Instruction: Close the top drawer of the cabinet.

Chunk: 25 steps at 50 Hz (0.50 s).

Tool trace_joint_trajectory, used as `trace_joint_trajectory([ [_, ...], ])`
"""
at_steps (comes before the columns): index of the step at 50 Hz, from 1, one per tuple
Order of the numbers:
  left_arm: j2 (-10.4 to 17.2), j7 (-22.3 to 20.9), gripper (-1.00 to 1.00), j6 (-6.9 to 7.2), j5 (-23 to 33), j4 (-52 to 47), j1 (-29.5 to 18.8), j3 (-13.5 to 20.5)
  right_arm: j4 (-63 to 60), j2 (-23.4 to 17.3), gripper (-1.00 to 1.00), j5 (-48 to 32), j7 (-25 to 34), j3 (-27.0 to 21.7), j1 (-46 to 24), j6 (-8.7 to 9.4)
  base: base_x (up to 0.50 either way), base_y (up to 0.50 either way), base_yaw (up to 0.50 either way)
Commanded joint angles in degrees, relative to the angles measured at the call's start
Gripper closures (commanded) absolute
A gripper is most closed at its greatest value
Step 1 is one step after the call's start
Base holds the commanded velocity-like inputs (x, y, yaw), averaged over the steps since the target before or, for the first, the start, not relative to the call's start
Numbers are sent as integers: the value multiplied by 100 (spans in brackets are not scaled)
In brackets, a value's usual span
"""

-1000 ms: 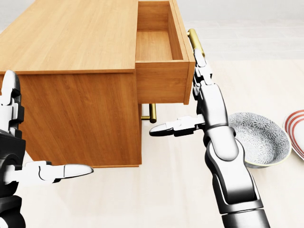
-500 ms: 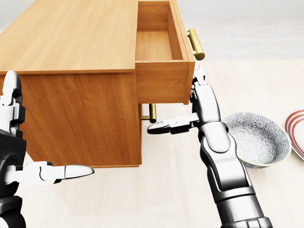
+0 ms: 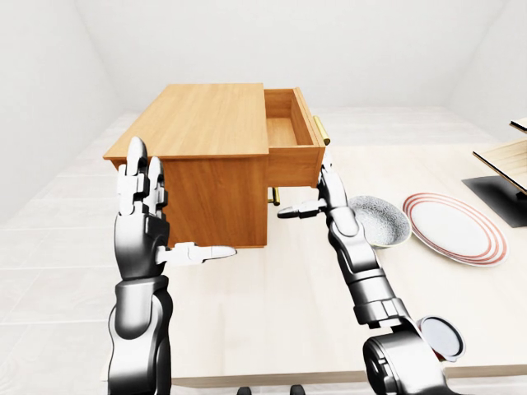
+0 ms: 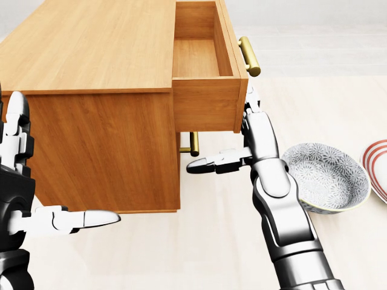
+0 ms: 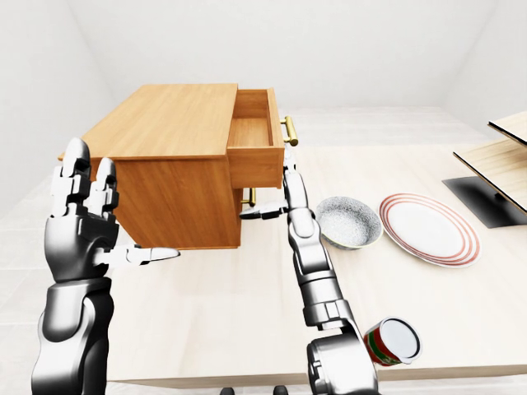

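Fingers of the right hand (image 4: 251, 130) are spread, their tips at the front panel of the top drawer (image 4: 205, 60), thumb jutting left beneath it. That drawer sticks out of the cabinet (image 4: 91, 72) rightward. Left hand (image 3: 142, 218) hovers open, holding nothing.

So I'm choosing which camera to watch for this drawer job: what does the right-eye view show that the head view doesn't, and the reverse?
Only the right-eye view shows the red can at its bottom, the whole striped plate, the shelf at its right edge and the room walls. Only the head view gives a close look down into the open top drawer. Both show the cabinet, the brass handle, the patterned bowl, the open right hand beside the drawer's front, and the open left hand.
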Motion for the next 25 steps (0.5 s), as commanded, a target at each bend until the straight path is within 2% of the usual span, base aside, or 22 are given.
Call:
trace_joint_trajectory([
  [1, 1, -13, -100, 0, 18, -3, 0, -15, -809, 175, -100, -142, 277, 271, 350, 165, 0, 0, 0],
  [5, 1, -20, -100, 0, 17, 17, -3, -13, -1308, 202, -100, -183, 324, 293, 468, 165, 0, 0, 0],
  [17, -5, -38, -100, 0, -15, 121, 1, -8, -1789, 343, -100, -313, 411, 434, 494, 165, 0, 0, 0],
  [25, -4, -39, -100, 0, -11, 43, 7, -24, -1442, 454, -100, -379, 385, 481, 383, 165, 0, 0, 0],
])
